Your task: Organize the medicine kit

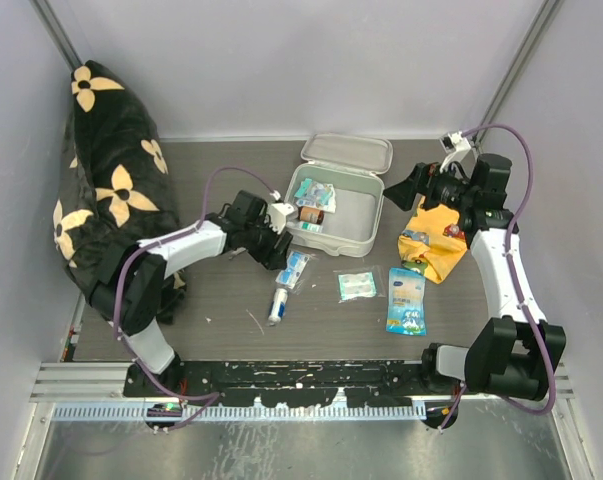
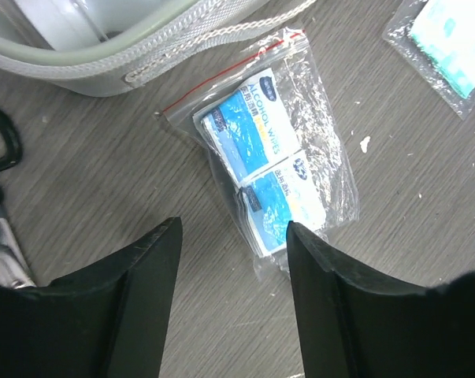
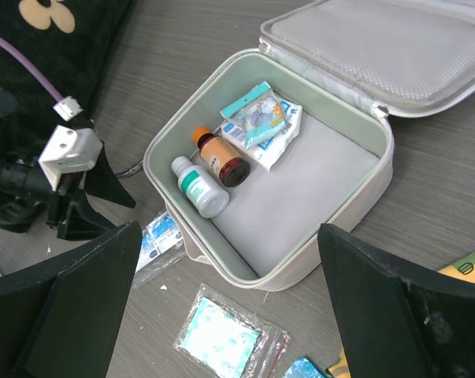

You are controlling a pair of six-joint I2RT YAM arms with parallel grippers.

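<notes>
The medicine kit [image 1: 359, 212] is lying open on the tabletop [image 1: 231, 165] so supplies can drop in. My left tool [image 2: 233, 230] is hovering spread and empty over the bagged alcohol wipes [image 2: 270, 169] just beside its wall, probably the next pick. My right tool [image 3: 225, 232] is hanging wide, empty, above it.

Pale grey-white rounded plastic case [image 3: 308, 201]: mint-tinged lining. Small amber-brown bottle [image 3: 224, 160]: orange cap. Clear zip bag of sachets [image 2: 272, 161]: blue-white print, red seal stripe. Black plush cushion [image 1: 106, 190], nine o'clock: cream flower motifs. Crumpled orange-yellow cloth [image 1: 446, 255], three o'clock.
</notes>
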